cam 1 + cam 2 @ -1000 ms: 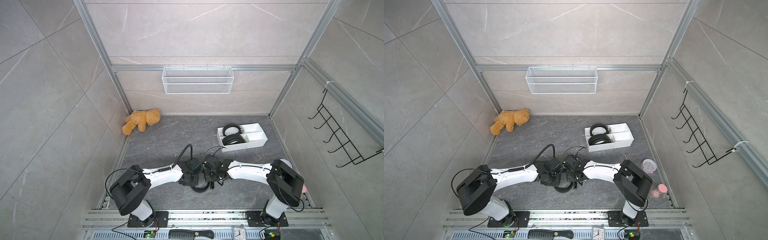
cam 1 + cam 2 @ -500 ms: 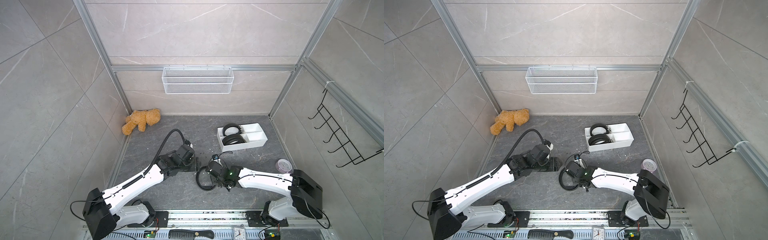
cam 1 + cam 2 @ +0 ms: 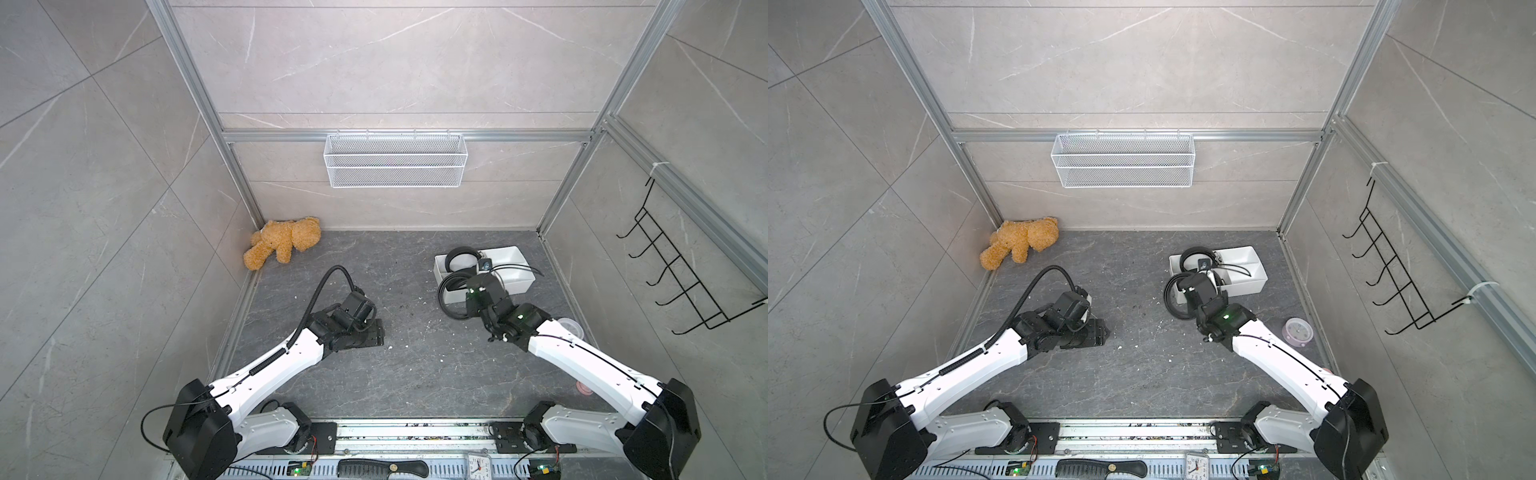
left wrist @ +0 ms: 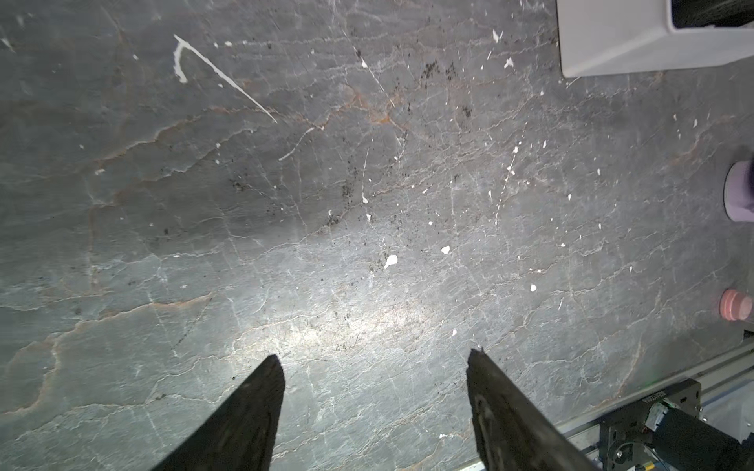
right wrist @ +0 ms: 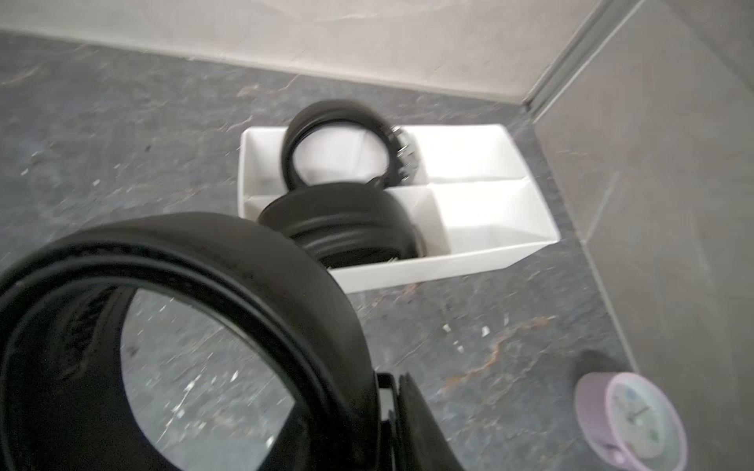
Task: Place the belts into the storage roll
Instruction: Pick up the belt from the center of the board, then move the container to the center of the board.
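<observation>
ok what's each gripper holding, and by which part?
Right gripper holds a coiled belt, pinched across the strap layers on one side of the ring. Left gripper is open, holding nothing.

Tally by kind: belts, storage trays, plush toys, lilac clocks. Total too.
belts: 3
storage tray: 1
teddy bear: 1
lilac clock: 1
total: 6
</observation>
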Robot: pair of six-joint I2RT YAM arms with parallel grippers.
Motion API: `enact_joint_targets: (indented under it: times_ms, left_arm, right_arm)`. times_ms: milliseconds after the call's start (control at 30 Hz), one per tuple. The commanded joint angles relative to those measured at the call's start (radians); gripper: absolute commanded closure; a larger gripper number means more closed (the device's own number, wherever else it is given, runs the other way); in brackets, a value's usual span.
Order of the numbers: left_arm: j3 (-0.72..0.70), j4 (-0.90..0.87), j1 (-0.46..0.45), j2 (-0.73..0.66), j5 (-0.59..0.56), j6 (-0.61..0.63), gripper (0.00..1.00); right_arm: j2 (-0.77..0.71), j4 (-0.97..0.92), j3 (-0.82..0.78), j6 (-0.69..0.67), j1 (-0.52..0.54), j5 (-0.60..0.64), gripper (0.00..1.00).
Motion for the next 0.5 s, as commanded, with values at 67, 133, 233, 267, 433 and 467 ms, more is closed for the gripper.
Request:
enact_joint_targets:
  times_ms: [67, 133, 233, 267, 433, 467]
  left_arm:
    - [0.001, 0.078, 0.008, 0.043, 0.054, 0.027, 0.26]
    - [-0.002, 0.089, 0.009, 0.049, 0.063, 0.026, 0.26]
    - [-0.013, 0.098, 0.01, 0.049, 0.072, 0.026, 0.26]
    - [-0.016, 0.1, 0.011, 0.049, 0.075, 0.024, 0.26]
    - [-0.035, 0.111, 0.014, 0.043, 0.083, 0.017, 0.26]
    - [-0.038, 0.112, 0.017, 0.043, 0.085, 0.015, 0.26]
  right_arm:
    - [0.037, 0.302, 0.037, -0.236, -0.182, 0.007, 1.0]
    - [0.087, 0.367, 0.062, -0.262, -0.267, -0.032, 1.0]
    - [0.154, 0.471, 0.076, -0.28, -0.378, -0.096, 1.0]
    - [0.168, 0.507, 0.073, -0.272, -0.409, -0.127, 1.0]
    - [0.266, 0.642, 0.077, -0.22, -0.526, -0.219, 1.0]
    - [0.281, 0.662, 0.076, -0.217, -0.538, -0.227, 1.0]
